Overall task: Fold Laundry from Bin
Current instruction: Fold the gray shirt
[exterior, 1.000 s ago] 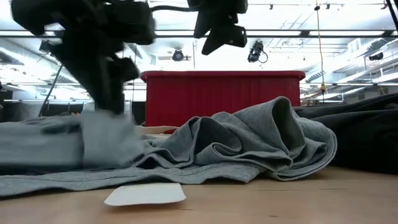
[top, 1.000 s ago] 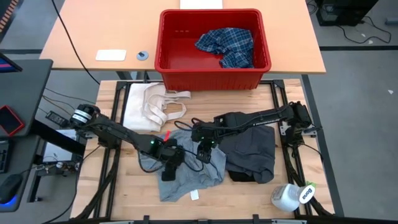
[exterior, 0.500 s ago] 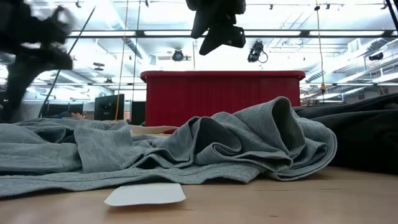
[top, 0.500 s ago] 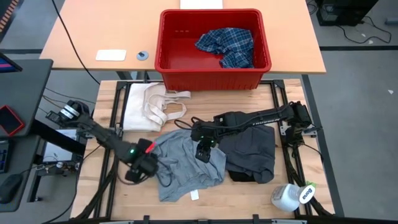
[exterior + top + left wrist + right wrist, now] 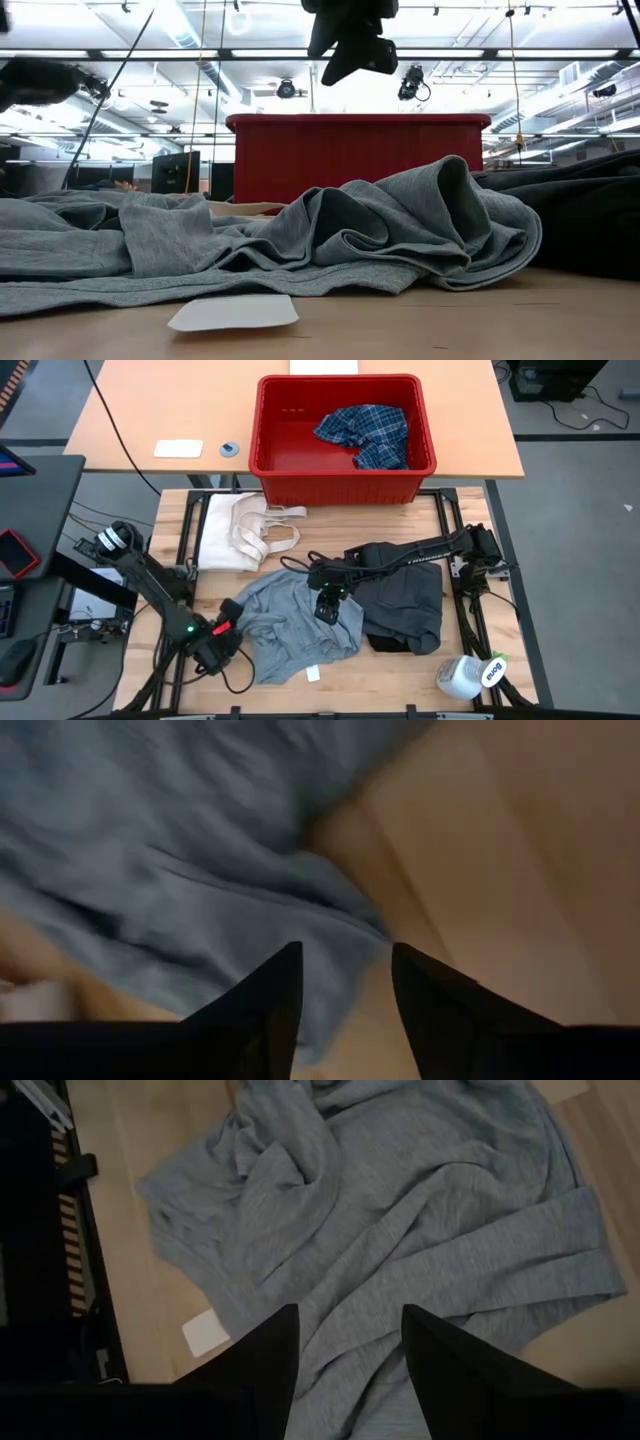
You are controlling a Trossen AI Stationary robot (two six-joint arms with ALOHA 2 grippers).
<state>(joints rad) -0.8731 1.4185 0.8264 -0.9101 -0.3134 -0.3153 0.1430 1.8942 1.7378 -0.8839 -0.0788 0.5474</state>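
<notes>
The light grey garment [image 5: 295, 630] lies crumpled on the wooden table, and it also shows in the low view [image 5: 400, 230]. My left gripper [image 5: 225, 645] is open and empty over the garment's left edge [image 5: 250, 910], raised off the table. My right gripper [image 5: 325, 605] is open and empty, high above the garment's middle [image 5: 400, 1230]. The dark grey garment [image 5: 405, 605] lies to the right, under the right arm. The blue-and-white plaid shirt [image 5: 365, 432] lies in the red bin [image 5: 340, 488] on the far table. A black garment shows under the dark grey one.
A cream-white cloth with strap loops [image 5: 240, 530] lies at the table's far left. A white bottle [image 5: 470, 675] lies at the near right corner. A small white tag [image 5: 313, 673] lies on the wood just near of the light grey garment.
My left gripper has gone from the middle of the light grey garment toward the table's left and near edges. The garment's left part has spread out toward the left; its right part has stayed where it was.
</notes>
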